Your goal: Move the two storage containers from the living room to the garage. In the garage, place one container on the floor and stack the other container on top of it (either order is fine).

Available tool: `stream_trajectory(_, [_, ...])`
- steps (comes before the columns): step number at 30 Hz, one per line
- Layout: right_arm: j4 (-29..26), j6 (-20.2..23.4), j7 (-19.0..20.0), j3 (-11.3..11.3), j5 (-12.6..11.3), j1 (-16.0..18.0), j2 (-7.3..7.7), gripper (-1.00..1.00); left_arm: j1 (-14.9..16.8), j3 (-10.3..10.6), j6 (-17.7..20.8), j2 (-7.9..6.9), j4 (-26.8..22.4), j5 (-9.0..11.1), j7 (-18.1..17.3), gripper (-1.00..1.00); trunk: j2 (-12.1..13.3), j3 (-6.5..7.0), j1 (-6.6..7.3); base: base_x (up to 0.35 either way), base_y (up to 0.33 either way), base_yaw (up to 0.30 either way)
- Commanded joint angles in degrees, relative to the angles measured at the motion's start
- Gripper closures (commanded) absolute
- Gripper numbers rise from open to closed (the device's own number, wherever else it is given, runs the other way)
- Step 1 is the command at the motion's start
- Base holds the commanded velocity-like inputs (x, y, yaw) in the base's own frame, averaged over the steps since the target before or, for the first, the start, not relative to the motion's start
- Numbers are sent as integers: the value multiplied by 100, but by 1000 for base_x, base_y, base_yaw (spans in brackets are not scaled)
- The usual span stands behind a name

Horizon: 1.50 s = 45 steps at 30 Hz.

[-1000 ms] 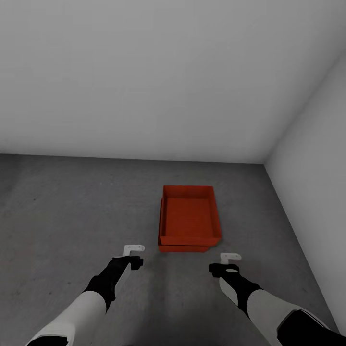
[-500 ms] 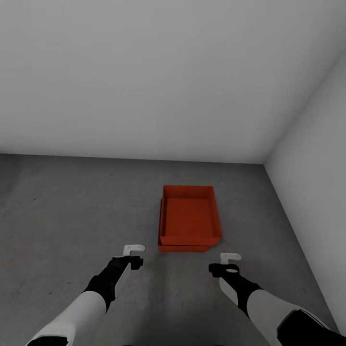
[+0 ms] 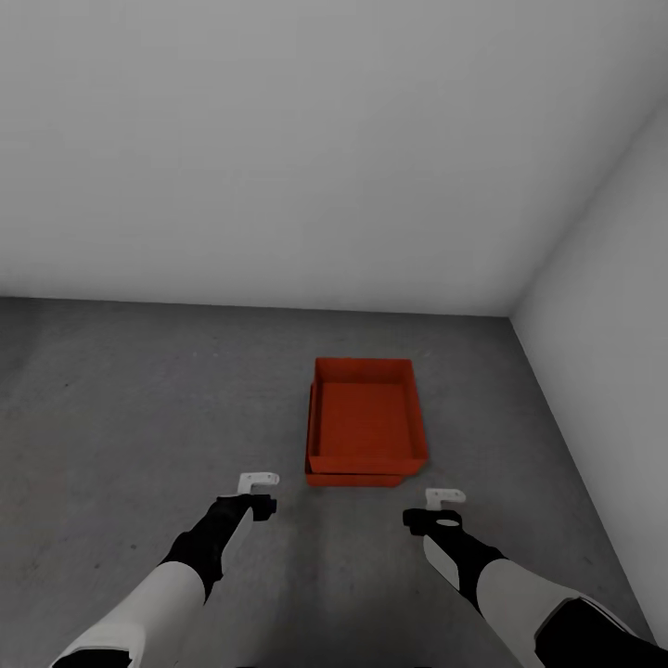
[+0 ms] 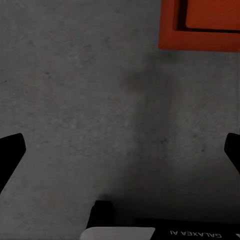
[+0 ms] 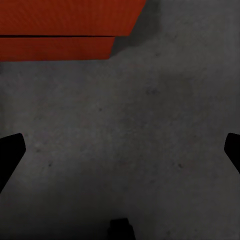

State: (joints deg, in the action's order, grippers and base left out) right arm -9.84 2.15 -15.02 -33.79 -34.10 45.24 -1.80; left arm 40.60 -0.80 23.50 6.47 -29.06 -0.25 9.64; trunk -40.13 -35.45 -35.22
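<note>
Where both claws gape: stacked containers [image 3: 365, 422] just ahead, betw. them.

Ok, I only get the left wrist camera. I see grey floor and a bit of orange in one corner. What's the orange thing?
Observer: That's two orange bins. The head camera shows the top bin sitting on the bottom bin, on the floor.
Operator: Is there stuff in the top one?
Observer: No, its inside is bare.
Operator: Where's my other hand?
Observer: The right hand hangs above the floor, just short of the bins' near right corner. It is open and holds nothing.
</note>
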Motion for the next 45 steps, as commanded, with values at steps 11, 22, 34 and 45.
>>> stream_trajectory(11, [-9,21,-36,-53,-35,3,-4,-100,1,-8,32,3,22,3,5,-100,396,175,218,0,0,0])
stream_trajectory(22, [-9,19,-44,-49,-35,3,-4,-100,1,-8,32,3,23,-8,11,-100,797,381,438,0,0,0])
stream_trajectory(34, [-1,22,-45,-53,-35,3,-18,-100,1,-3,23,0,23,-10,12,-100,797,485,438,0,0,0])
stream_trajectory(45, [2,23,-26,-49,-35,-6,-44,-100,1,-6,45,1,50,58,1,-100,797,583,438,0,0,0])
